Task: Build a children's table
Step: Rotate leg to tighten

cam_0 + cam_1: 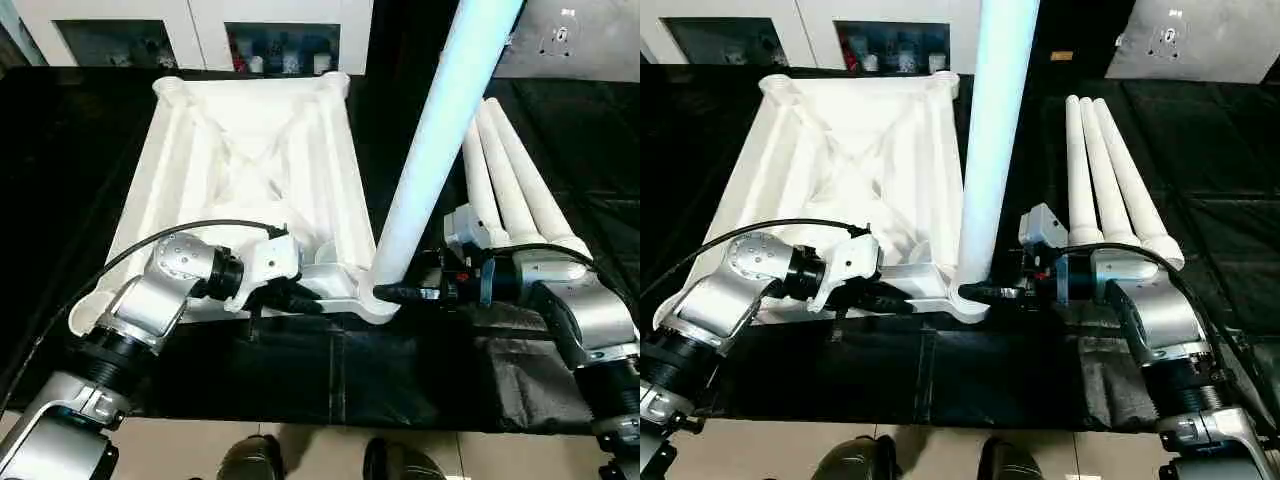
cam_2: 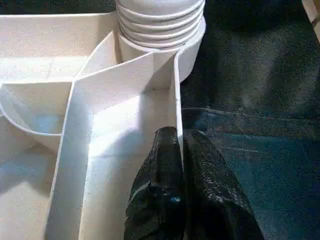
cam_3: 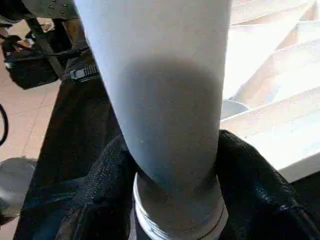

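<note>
The children's table top point(image 1: 200, 130) lies upside down on black cloth, its ribs facing up. One white leg point(image 1: 430, 150) stands upright in the near right corner socket point(image 1: 378, 300); its threaded end point(image 2: 160, 25) sits in that socket. Three more legs point(image 1: 510, 180) lie side by side to the right of the top. My left gripper point(image 1: 305, 298) is shut on the thin near rim of the top, one finger on each side of the wall point(image 2: 179, 137). My right gripper point(image 1: 392, 293) reaches in from the right, its fingers point(image 3: 107, 170) pressed against both sides of the standing leg's base.
The black cloth point(image 1: 330, 380) ends near me, with tan floor and a person's feet point(image 1: 250, 460) beyond its edge. A white cabinet with glass doors point(image 1: 280, 45) stands behind the work. A grey plate point(image 1: 570, 40) lies at the back right.
</note>
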{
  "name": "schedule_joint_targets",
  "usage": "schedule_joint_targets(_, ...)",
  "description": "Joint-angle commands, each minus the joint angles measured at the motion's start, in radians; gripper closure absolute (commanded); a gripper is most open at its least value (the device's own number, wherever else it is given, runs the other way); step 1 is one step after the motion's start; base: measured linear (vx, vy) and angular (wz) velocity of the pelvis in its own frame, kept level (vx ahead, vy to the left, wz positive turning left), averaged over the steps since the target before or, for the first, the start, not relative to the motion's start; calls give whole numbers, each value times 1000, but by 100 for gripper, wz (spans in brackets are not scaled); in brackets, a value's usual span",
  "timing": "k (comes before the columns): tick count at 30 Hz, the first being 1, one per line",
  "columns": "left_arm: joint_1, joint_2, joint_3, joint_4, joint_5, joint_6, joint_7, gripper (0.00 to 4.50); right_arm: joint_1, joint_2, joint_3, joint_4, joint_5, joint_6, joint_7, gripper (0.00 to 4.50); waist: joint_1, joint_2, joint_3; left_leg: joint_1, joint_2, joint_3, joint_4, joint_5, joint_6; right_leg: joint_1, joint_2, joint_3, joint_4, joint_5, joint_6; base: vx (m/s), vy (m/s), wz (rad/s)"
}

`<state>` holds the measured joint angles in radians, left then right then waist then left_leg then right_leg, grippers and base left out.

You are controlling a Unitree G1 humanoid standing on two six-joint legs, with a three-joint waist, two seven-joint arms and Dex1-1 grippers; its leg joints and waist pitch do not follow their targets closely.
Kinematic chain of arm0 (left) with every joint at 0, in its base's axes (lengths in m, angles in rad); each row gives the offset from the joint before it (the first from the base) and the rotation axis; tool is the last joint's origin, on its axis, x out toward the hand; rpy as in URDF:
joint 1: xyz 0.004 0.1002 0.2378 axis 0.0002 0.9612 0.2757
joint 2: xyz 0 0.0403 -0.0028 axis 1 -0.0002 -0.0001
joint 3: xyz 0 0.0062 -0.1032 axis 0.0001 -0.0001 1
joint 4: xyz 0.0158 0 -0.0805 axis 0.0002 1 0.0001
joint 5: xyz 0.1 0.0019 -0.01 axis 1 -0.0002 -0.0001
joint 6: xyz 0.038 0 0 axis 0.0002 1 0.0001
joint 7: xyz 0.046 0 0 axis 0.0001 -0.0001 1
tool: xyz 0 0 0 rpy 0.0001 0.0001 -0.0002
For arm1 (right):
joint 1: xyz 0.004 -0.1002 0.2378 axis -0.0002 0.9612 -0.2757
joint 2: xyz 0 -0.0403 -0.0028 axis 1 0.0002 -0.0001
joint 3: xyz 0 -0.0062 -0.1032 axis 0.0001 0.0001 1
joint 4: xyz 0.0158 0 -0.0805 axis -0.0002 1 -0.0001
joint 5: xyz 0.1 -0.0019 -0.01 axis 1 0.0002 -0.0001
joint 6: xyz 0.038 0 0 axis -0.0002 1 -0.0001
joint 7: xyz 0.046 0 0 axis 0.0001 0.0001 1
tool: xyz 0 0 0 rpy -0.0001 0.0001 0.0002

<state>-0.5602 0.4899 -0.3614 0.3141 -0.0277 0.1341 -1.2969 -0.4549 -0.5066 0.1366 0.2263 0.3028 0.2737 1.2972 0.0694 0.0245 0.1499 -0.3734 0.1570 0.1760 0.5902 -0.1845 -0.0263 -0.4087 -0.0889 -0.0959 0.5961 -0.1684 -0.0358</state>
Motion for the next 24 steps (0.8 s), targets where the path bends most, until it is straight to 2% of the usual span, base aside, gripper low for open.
schedule_joint_targets(1,1,6,-47,25,21,-5,-29,450,-5,-7,24,10,-2,-6,33,244,-3,-14,-87,7,74,-23,-63,-115,114,58,-79,65,-64,-234,-253,0,0,0)
schedule_joint_targets(5,0,6,-45,33,25,-6,-27,450,6,-14,32,-2,3,2,46,252,-3,-14,-87,8,74,-24,-64,-123,107,59,-79,66,-66,-246,-245,0,0,0)
schedule_joint_targets(6,0,5,-43,34,25,-2,-23,450,12,-14,34,-7,3,2,46,252,-2,-11,-87,8,74,-24,-64,-118,107,59,-79,66,-65,-238,-247,0,0,0)
schedule_joint_targets(9,1,-2,-36,41,28,12,-3,450,36,-11,38,-30,10,15,43,253,0,-11,-88,8,75,-24,-64,-112,113,59,-78,66,-62,-211,-255,0,0,0)
schedule_joint_targets(12,0,-31,-13,40,15,63,44,450,78,12,36,-76,27,48,-1,254,7,-7,-86,11,77,-24,-65,-118,113,57,-79,67,-64,-215,-258,0,0,0)
schedule_joint_targets(15,0,-84,30,10,-19,155,126,450,133,82,31,-135,21,91,-144,254,10,-5,-74,13,79,-26,-74,-176,83,53,-81,68,-76,-305,-241,0,0,0)
schedule_joint_targets(16,0,-106,44,-3,-27,187,163,450,150,118,30,-156,11,108,-213,254,7,-8,-69,19,75,-28,-77,-229,59,51,-83,66,-90,-411,-210,0,0,0)
schedule_joint_targets(18,-3,-145,64,-25,-38,252,225,450,167,188,28,-173,-20,130,-337,254,2,-8,-64,22,74,-33,-83,-276,20,46,-83,64,-99,-514,-171,0,0,0)
schedule_joint_targets(19,-7,-173,78,-36,-41,292,271,450,174,241,25,-183,-34,151,-420,254,-6,-7,-59,21,71,-40,-86,-316,1,47,-86,59,-105,-582,-143,-57,5,-5)
schedule_joint_targets(21,-10,-189,84,-40,-42,310,293,450,176,271,20,-190,-31,175,-458,254,-21,-8,-58,23,66,-45,-87,-353,-10,44,-87,53,-117,-646,-105,-58,11,-7)
schedule_joint_targets(23,-27,-247,100,-44,-28,362,376,450,181,368,18,-214,-32,230,-574,254,-34,-6,-54,25,65,-47,-88,-385,-13,41,-86,49,-127,-679,-80,-52,23,-6)
schedule_joint_targets(24,-35,-268,107,-39,-20,374,410,450,180,397,20,-212,-43,239,-613,254,-40,-5,-54,29,62,-50,-88,-403,-16,39,-86,41,-135,-690,-68,0,0,0)
